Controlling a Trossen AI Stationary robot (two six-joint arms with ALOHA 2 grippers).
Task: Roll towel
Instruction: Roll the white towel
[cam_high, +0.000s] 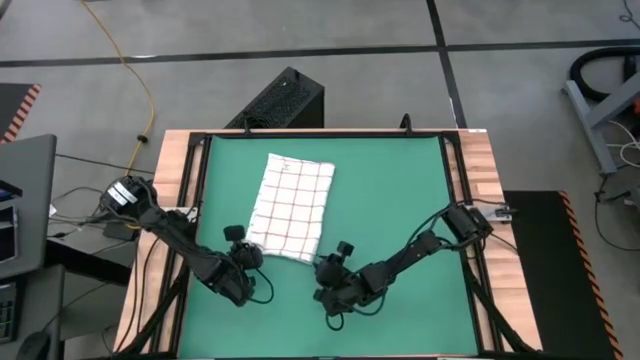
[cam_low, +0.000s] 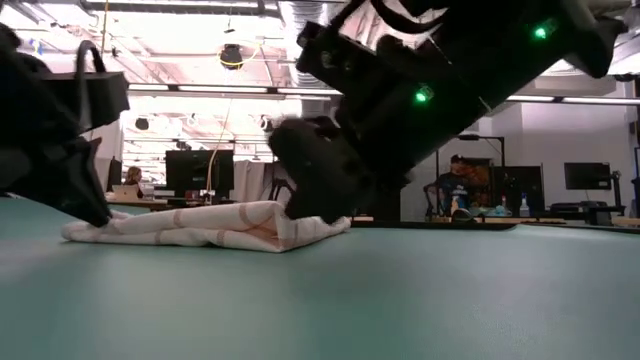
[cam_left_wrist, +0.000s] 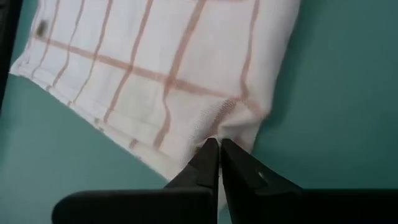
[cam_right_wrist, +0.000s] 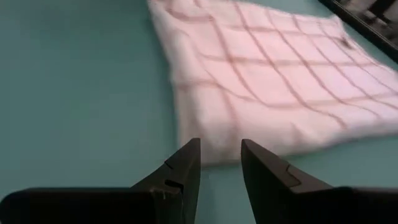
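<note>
The white towel (cam_high: 292, 205) with its thin red check grid lies folded flat on the green mat (cam_high: 400, 190). My left gripper (cam_high: 247, 250) is at the towel's near-left corner and is shut on the cloth (cam_left_wrist: 155, 62). My right gripper (cam_high: 323, 265) stands open at the towel's near-right corner. In the right wrist view its two fingers (cam_right_wrist: 221, 149) point at the towel's near edge (cam_right_wrist: 211, 146) with a gap between them. In the low view the towel (cam_low: 200, 225) lies low on the mat between the two grippers. My left gripper pinches the towel's near edge close to its corner (cam_left_wrist: 219, 127) between its two fingertips. The fingers slant down from the table's near-left side. The cloth puckers at the fingertips, and the rest of the towel lies flat on the mat. My right gripper is at the towel's near-right corner (cam_right_wrist: 205, 152), but I cannot tell whether its open fingers touch it.
A black frame (cam_high: 200, 170) rims the mat on the wooden table (cam_high: 172, 170). A black box (cam_high: 285, 100) sits beyond the far edge. Bare mat (cam_high: 400, 300) lies to the right of and nearer than the towel. A person (cam_low: 455, 185) sits in the room behind.
</note>
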